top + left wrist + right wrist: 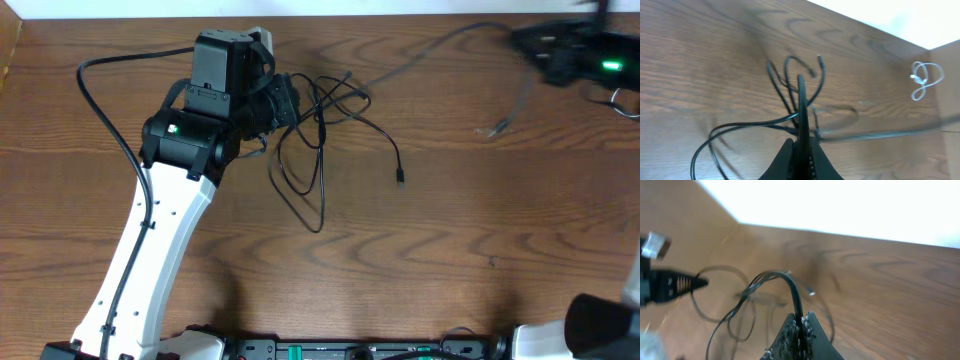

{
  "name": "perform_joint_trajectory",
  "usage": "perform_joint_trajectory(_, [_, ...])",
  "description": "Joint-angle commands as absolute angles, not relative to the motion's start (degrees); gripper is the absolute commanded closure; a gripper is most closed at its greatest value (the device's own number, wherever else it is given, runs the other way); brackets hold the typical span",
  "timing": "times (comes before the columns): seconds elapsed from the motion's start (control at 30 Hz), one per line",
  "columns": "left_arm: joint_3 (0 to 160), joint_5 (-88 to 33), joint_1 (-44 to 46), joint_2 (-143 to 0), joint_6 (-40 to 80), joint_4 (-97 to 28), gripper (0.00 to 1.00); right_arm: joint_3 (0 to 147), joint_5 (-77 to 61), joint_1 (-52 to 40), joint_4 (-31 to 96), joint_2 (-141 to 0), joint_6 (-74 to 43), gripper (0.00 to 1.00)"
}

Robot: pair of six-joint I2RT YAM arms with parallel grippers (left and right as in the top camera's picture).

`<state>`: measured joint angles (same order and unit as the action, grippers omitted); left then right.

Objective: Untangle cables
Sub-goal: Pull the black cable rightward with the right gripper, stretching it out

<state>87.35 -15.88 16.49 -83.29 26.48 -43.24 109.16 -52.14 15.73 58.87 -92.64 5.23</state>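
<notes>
Reaching in from the lower left, the left arm (150,240) ends at the upper-left part of the bench (480,250). Left pincer (287,105) is pressed together, pinching the black cables (322,110) at the left edge of the tangle. In the wrist view one dark strand runs straight up out of the shut fingers. The tangle sits just right of that pincer, upper centre-left of the bench. Loose loops (300,190) hang down from it toward the middle. One free strand runs down to the right and ends in a small plug (400,178) lying flat, apart from the rest. Another thin black strand (420,58) leaves the tangle and runs up and right, toward the right arm (575,50) at the top-right corner, which is blurred. Below that arm a thin greyish cord (508,115) hangs from the right pincer; its end is hard to make out. The white cable (925,80) is a small coil far right near the bench edge, well apart from the black tangle. Right pincer (801,321) is pressed together, pinching one black cable that arcs up out of its tips.
</notes>
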Motion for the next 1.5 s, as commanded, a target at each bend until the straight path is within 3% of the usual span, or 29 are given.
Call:
perform_joint_trajectory(0.0, [87.44, -12.34, 16.29, -83.07, 23.38, -43.92, 0.93, 109.49, -49.43, 23.94, 59.61, -92.47, -4.29, 0.99])
perform_joint_trajectory(0.13, [87.44, -12.38, 16.29, -83.88, 23.38, -44.36, 0.92, 109.47, -49.04, 28.51, 62.17, -92.55, -5.04, 0.99])
perform_joint_trajectory(0.33, [87.44, -12.60, 16.29, -84.84, 23.35, -44.31, 0.93, 109.38, -46.44, 27.31, 65.14, -92.60, -2.48, 0.99])
perform_joint_trajectory(0.57, [87.44, -11.77, 16.29, -84.99, 20.45, -44.60, 0.93, 109.38, -28.53, 26.28, 65.91, -92.60, -9.15, 0.99])
perform_joint_trajectory(0.8, [87.44, 12.05, 15.70, -85.65, 16.60, -47.37, 0.93, 109.34, -14.48, 29.47, 70.85, -93.27, -12.03, 0.99])
perform_joint_trajectory(0.97, [87.44, 20.32, 10.81, -85.73, 12.67, -46.63, 0.93, 109.27, -8.45, 32.75, 73.10, -96.27, -13.32, 0.99])
perform_joint_trajectory(1.3, [87.44, 15.57, 0.36, -85.73, 8.10, -42.15, 0.92, 109.27, -10.24, 34.24, 78.83, -107.83, -8.82, 0.99])
perform_joint_trajectory(1.33, [87.46, 14.81, 0.38, -85.73, 7.73, -41.60, 0.93, 109.27, -11.97, 33.85, 78.87, -108.03, -7.01, 0.98])
perform_joint_trajectory(1.4, [87.46, 9.06, 0.51, -85.71, 5.04, -40.56, 0.93, 109.27, -18.06, 32.64, 78.85, -108.14, -0.32, 0.84])
perform_joint_trajectory(1.47, [87.46, 1.85, 0.84, -85.71, 3.60, -39.92, 0.93, 109.30, -25.96, 30.83, 79.13, -107.90, 8.05, 0.57])
